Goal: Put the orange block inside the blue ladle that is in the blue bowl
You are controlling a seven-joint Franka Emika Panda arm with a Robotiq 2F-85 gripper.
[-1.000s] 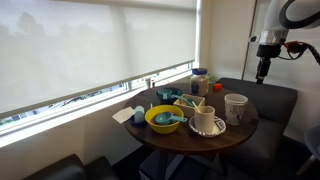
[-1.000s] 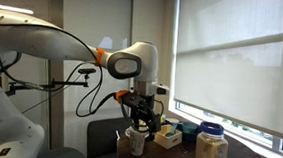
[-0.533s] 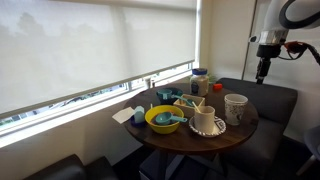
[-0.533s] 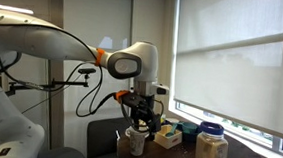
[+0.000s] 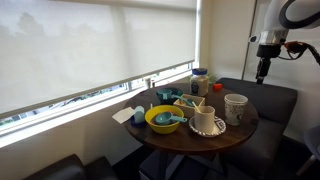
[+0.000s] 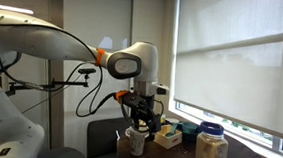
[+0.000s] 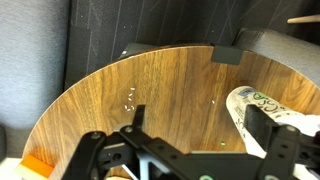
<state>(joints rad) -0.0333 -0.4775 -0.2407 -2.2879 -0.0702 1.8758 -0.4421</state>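
My gripper (image 5: 262, 70) hangs high above the far side of the round wooden table (image 5: 240, 128); it also shows in an exterior view (image 6: 139, 114). In the wrist view its jaws (image 7: 200, 125) are open and empty over bare wood. A small orange piece (image 7: 35, 165), likely the orange block, lies at the lower left edge of that view. A blue ladle (image 5: 172, 119) rests in a large yellow bowl (image 5: 152, 120). A darker blue bowl (image 5: 165, 97) stands behind it. The block can be made out in one exterior view.
Two white cups (image 5: 207, 122) (image 5: 235, 106) stand on the table; one shows in the wrist view (image 7: 262, 108). A jar with a blue lid (image 5: 200, 80) and a small box (image 5: 190, 102) stand near the window. A dark sofa (image 5: 280, 100) lies behind the table.
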